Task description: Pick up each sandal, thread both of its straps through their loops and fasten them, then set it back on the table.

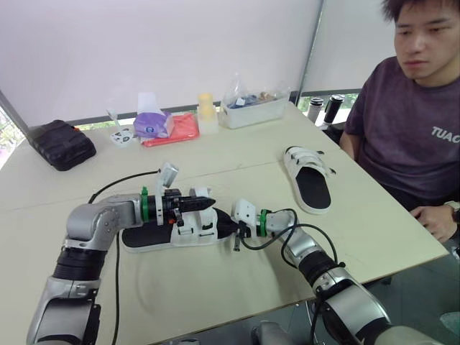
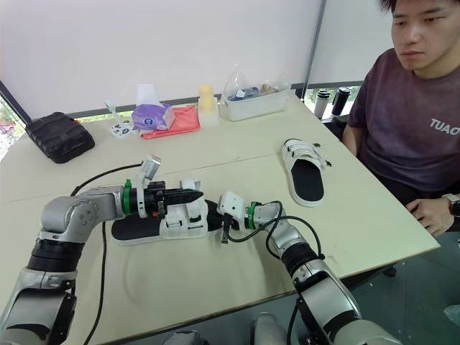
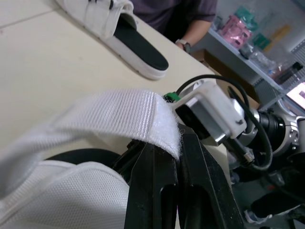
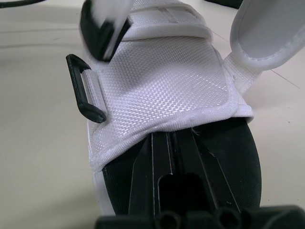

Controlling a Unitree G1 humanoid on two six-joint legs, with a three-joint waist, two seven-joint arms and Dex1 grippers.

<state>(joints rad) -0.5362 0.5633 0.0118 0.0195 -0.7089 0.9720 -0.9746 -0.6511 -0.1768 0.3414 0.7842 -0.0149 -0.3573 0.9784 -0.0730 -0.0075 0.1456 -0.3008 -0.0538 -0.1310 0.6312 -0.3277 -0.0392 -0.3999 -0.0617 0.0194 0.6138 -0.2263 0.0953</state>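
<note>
The near sandal [image 1: 162, 236], white upper on a black sole, lies in front of me on the table [image 1: 237, 154]. My left gripper [image 1: 210, 203] is shut on a white velcro strap [image 3: 119, 109], lifted over the upper. My right gripper [image 1: 224, 227] is shut at the sandal's end, its fingers [image 4: 167, 148] resting on the black sole under the white upper. A black loop [image 4: 86, 90] sticks out at one side, and another strap [image 4: 271, 33] stands loose at the other. The second sandal [image 1: 309, 180] lies farther right with its straps across it.
A person [image 1: 410, 108] sits at the table's right side, hand [image 1: 438, 219] near the edge. Along the back stand a black pouch [image 1: 61, 144], a tissue pack [image 1: 152, 123], a red cloth [image 1: 178, 129], a yellow cup [image 1: 207, 111] and a clear box [image 1: 255, 109].
</note>
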